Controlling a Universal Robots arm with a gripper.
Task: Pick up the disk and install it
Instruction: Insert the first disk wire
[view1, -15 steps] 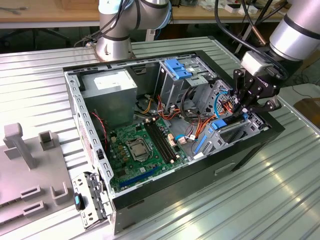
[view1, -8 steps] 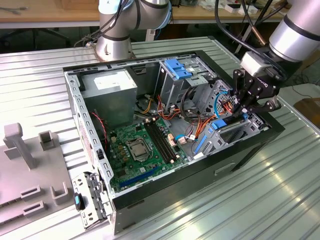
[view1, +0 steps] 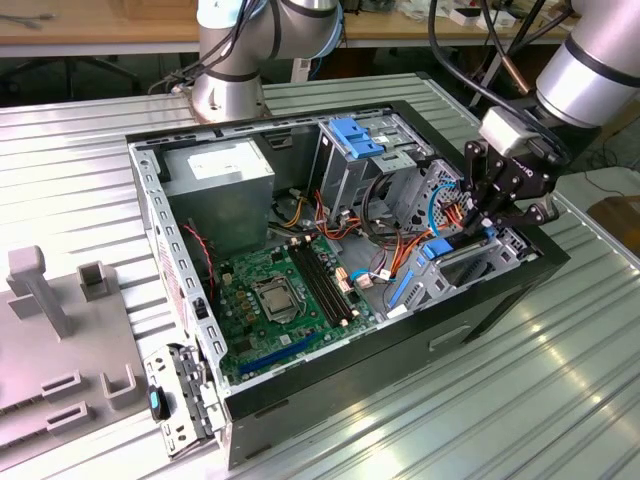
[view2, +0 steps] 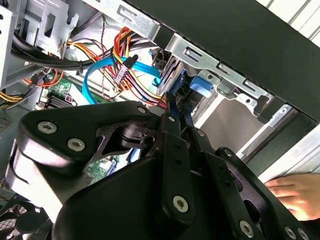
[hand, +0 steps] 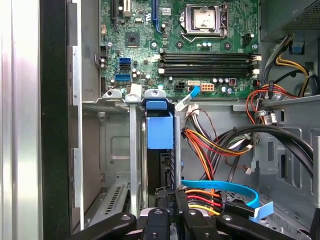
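While I watch from the exterior view, the gripper (view1: 487, 215) hangs over the drive cage (view1: 470, 262) at the corner of the open computer case (view1: 400, 345) nearest that view's right, the case lying on its side on the ribbed metal tabletop (view1: 520, 400). The disk (hand: 160, 132) stands on edge inside a slot of the cage, its blue rails showing between grey metal walls. In the first wrist view the black fingers (hand: 181, 205) sit narrow, closed about the disk's near edge; the second wrist view shows them meeting at the blue piece (view2: 176, 90). Orange, yellow and red wires (hand: 210, 145) and a light-blue flat cable (hand: 225, 187) run just beside the slot. The green motherboard (view1: 275, 300) lies beyond. A hand (view2: 295, 195) rests outside the case wall.
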